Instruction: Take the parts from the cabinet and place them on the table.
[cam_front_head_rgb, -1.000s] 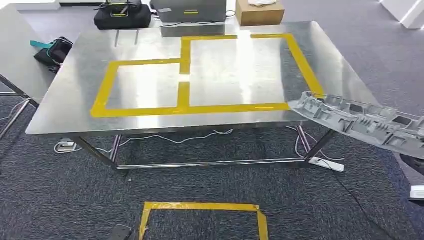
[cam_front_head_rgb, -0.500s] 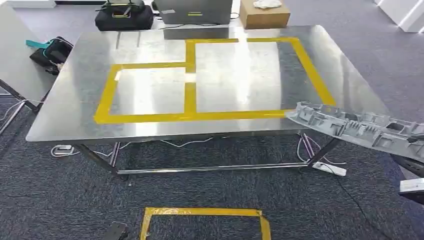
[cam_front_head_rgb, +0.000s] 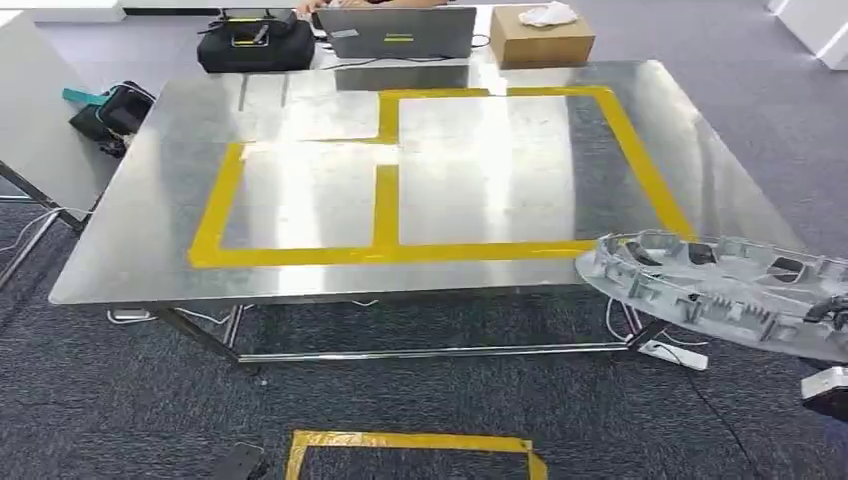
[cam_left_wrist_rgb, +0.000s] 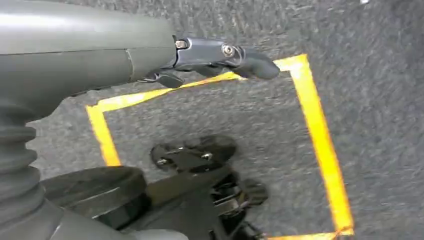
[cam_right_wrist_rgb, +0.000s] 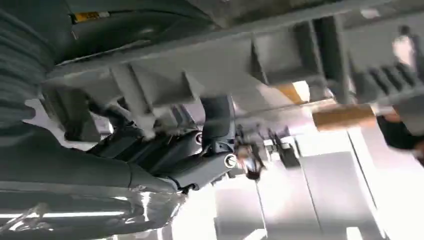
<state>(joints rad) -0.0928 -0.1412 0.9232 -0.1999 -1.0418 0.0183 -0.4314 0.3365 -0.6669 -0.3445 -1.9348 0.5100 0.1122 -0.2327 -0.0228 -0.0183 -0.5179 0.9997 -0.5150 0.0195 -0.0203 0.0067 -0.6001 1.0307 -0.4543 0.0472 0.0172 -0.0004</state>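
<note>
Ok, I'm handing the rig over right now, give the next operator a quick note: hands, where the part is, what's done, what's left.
Right hand: grips the grey ribbed plastic part, carried in the air at the near right corner of the steel table.
Left hand: holds nothing, hangs over the carpet by the yellow tape square on the floor.
Done: part is out of the cabinet and at the table.
Left: set it down on the table, probably inside the yellow tape frames; no part lies there yet.
</note>
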